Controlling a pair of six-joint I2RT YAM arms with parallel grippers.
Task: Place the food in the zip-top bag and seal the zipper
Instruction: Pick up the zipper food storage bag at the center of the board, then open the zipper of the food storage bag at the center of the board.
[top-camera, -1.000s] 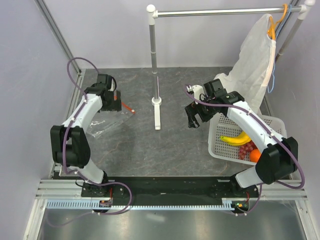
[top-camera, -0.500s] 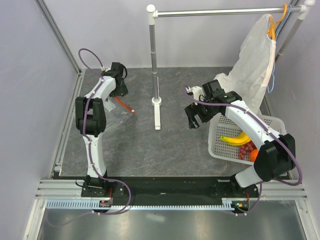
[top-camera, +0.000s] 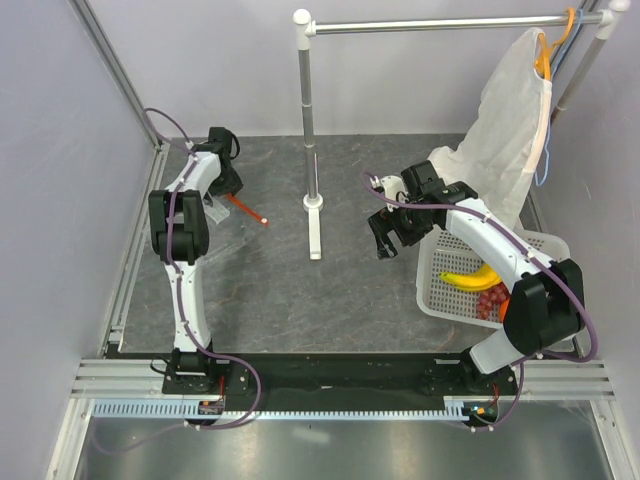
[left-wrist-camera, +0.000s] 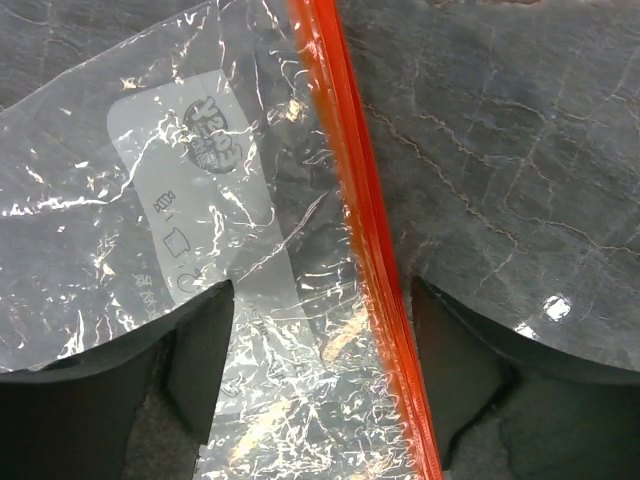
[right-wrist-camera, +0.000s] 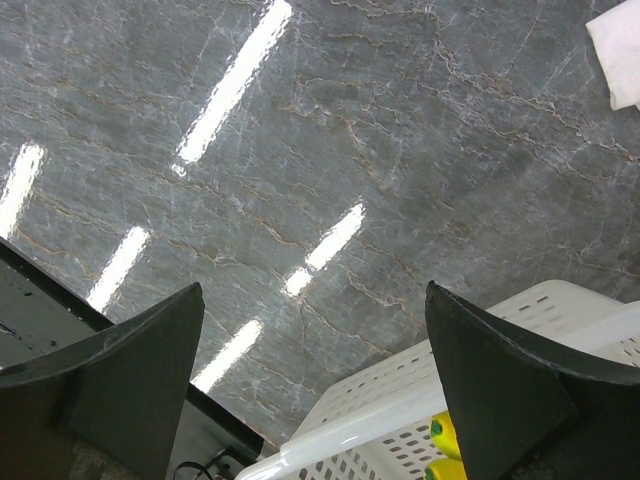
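The clear, crinkled bag (left-wrist-camera: 150, 200) lay flat near the far-left corner of the grey, marble-veined tabletop (top-camera: 300, 290). Its thin red zipper (left-wrist-camera: 365, 220) ran as a ridged strip along the mouth. A pale printed label showed through the film. The left jaws hung just above it, spread wide and holding nothing, with the zipper passing between the dark fingers (left-wrist-camera: 200, 350).

The right jaws were also wide apart and empty, over bare stone beside the white mesh basket (top-camera: 440, 290) at the right edge. In the basket lay the curved yellow banana (top-camera: 470, 277), dark red grapes (top-camera: 490, 300) and the round orange (top-camera: 510, 312).
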